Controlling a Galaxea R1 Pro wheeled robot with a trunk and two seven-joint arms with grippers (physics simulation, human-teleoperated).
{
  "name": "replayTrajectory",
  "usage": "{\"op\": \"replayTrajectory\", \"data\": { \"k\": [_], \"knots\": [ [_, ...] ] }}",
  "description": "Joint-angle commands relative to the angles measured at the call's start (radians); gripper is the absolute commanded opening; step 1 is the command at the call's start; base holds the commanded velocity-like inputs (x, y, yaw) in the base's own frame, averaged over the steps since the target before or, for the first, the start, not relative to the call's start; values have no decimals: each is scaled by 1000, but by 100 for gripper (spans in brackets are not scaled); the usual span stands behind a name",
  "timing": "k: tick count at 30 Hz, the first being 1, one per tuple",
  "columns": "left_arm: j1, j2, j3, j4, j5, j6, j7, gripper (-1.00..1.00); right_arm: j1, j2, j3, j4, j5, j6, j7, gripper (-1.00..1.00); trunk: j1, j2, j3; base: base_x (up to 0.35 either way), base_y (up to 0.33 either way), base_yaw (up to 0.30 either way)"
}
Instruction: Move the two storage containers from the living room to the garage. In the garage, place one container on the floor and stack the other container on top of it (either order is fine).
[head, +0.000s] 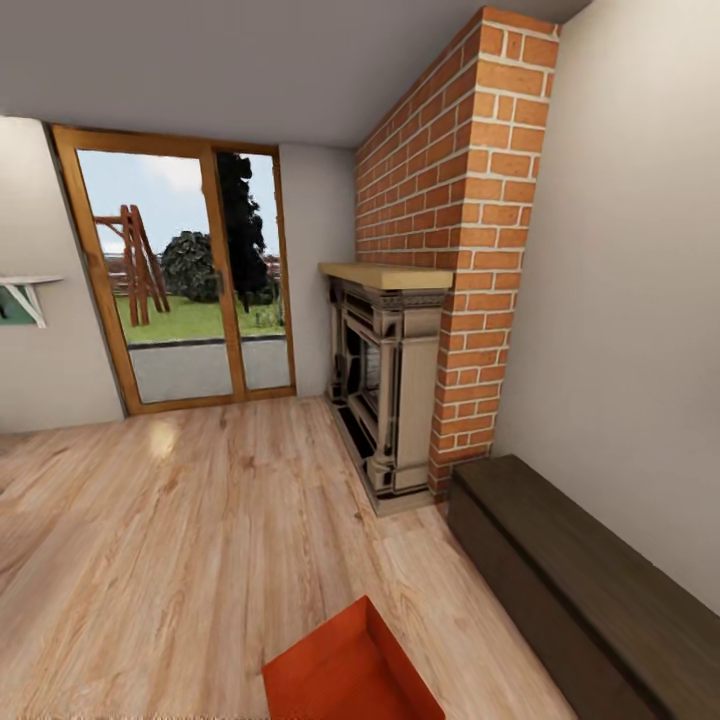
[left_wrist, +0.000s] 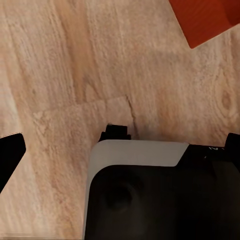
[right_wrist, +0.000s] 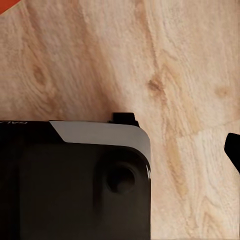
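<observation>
Head view: living room. One orange-red storage container (head: 350, 670) sits on the light wood plank floor (head: 180, 540) at the lower edge of the view, a corner turned toward the fireplace (head: 385, 390); its near part is cut off by the picture edge, so its full outline cannot be made out. A brick chimney (head: 450, 220) rises above the fireplace. A long dark low cabinet (head: 590, 590) runs along the right wall, its far end just beside the brick. A glass door with a wooden frame (head: 185, 290) stands in the far wall, with a lawn and a wooden play frame outside. A small shelf (head: 25, 295) is cut off at the left edge.

Left wrist view: the camera looks down at the plank floor. A black and grey robot body part (left_wrist: 150, 190) fills the lower half. A dark finger tip (left_wrist: 10, 155) enters at one edge and another dark piece (left_wrist: 232, 145) at the opposite edge; the rest of the left gripper is out of frame, so whether it is spread or closed cannot be told. A corner of an orange-red container (left_wrist: 207, 20) lies on the floor, cut off by the picture corner.

Right wrist view: same downward pose over the planks, with a black and grey body part (right_wrist: 75, 180) below. One dark finger tip (right_wrist: 234, 150) shows at the edge; the right gripper's state cannot be told. A sliver of orange-red (right_wrist: 7, 5) shows in one corner, too small to identify.
</observation>
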Motion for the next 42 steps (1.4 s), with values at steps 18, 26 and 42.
{"op": "replayTrajectory", "data": {
  "k": [18,26,42],
  "knots": [
    [-1,0,-1,1,10,-3,0,100,-1,1,8,3,-8,-5,-1,100,0,-1,-1,0,-154,117],
    [-1,0,-1,1,10,-3,0,100,-1,1,8,3,-8,-6,-1,100,0,-1,-1,0,-193,38],
    [-1,0,-2,1,10,-3,1,100,-1,1,8,3,-8,-7,-1,100,0,-1,-1,0,-6,257]
  ]
}}
